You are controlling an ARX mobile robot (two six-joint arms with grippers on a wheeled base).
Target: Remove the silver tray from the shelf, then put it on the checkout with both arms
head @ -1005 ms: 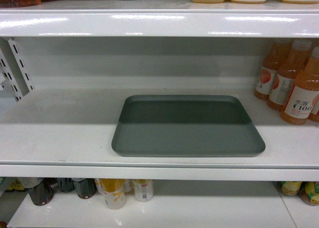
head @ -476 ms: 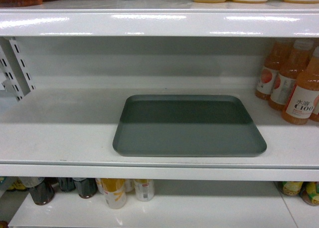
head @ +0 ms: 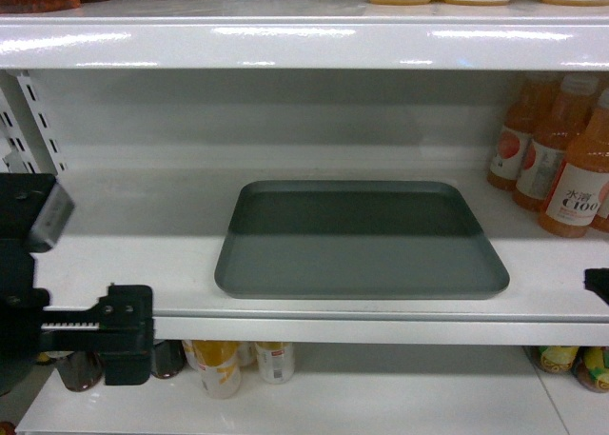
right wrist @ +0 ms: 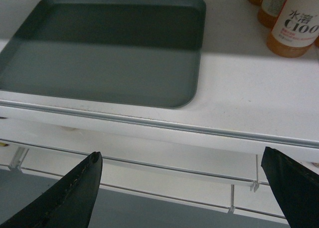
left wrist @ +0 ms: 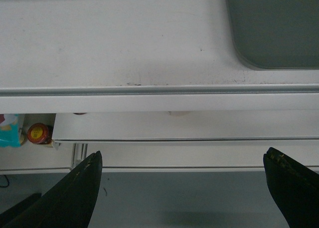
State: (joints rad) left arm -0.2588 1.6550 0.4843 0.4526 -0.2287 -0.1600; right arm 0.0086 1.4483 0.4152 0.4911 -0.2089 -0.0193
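A white store shelf [head: 114,254] fills the head view, with orange drink bottles [head: 571,183] at the right edge. My left gripper [left wrist: 182,188] sits low at the frame's left, below and in front of the shelf lip, its fingers spread wide and empty. The grey-green tray [head: 362,240] lies flat at the shelf's centre, up and to the right of it. My right gripper [right wrist: 182,190], also spread wide, hangs before the lip, the tray at upper left of its view.

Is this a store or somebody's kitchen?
Most likely a store. White metal shelves on slotted uprights hold rows of the same orange drink bottles, with cans and bottles lined up on the shelf below. A grey-green tray sits among them.
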